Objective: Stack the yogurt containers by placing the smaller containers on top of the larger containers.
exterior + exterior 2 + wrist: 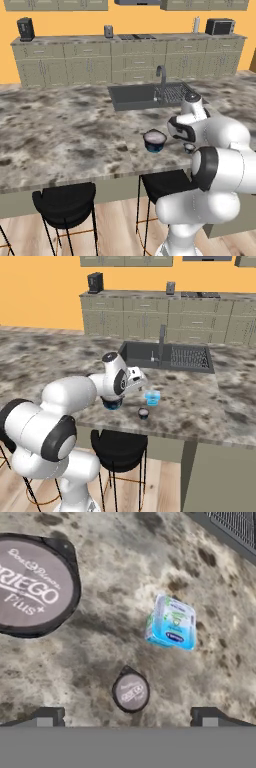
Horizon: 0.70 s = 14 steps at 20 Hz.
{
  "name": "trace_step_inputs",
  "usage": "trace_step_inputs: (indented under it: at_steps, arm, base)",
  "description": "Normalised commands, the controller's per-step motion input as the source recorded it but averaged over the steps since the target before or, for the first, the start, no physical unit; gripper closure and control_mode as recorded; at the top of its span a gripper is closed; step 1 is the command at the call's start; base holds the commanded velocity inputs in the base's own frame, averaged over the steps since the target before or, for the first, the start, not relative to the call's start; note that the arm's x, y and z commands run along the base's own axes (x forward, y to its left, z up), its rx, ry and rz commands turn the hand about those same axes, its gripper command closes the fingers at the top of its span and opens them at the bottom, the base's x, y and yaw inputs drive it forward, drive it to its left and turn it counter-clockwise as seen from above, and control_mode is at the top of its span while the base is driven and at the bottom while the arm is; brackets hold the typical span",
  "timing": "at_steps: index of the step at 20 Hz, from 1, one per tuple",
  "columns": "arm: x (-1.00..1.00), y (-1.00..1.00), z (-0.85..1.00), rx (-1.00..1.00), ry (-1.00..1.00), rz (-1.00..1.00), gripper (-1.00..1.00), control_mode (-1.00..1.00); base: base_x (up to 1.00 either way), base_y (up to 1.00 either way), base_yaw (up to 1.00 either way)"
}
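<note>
- Marbled stone desk (100,637) carries all three yogurt containers, upright and apart from one another.
- Navy tub (30,584) with its pale lid sits at the upper left of the hand view.
- Light blue pot (171,623) stands nearer the sink (167,356).
- Small dark pot (131,692) lies between the fingertips (49,717), below them.
- Pincer (127,719) hangs above the desk, jaws spread wide, holding nothing.

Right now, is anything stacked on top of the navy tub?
No. The navy tub's pale lid is bare; the blue pot and dark pot sit apart on the counter. The tub's inside is covered.
</note>
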Motion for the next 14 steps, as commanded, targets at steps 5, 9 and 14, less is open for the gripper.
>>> trace_step_inputs:
  at_steps: [5, 9, 14]
  arm:
    - [0.27, -0.12, -0.18, 0.0, 0.0, 0.0, -1.0, -1.0]
    - [0.26, -0.14, -0.18, 0.0, 0.0, 0.0, -1.0, -1.0]
    - [0.28, -0.1, -0.19, 0.0, 0.0, 0.0, -1.0, -1.0]
  base:
    - [0.0, 0.0, 0.0]
    - [0.0, 0.0, 0.0]
    - [0.0, 0.0, 0.0]
